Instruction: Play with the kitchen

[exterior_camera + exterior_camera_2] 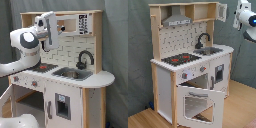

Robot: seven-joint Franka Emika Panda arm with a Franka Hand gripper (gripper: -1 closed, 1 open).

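The kitchen is a tall toy of white panels and light wood. In the first exterior view its black-red stovetop, grey sink and black faucet show. My gripper hangs in front of the upper shelf, touching nothing. In the second exterior view the kitchen has its silver hood, pegboard back and oven door, which is swung open sideways. There the gripper sits at the top right, beside the kitchen's upper cabinet.
A small upper cabinet door stands ajar at the kitchen's top. My white arm fills the first exterior view's left. A dark curtain hangs behind the kitchen, which stands on a wooden floor.
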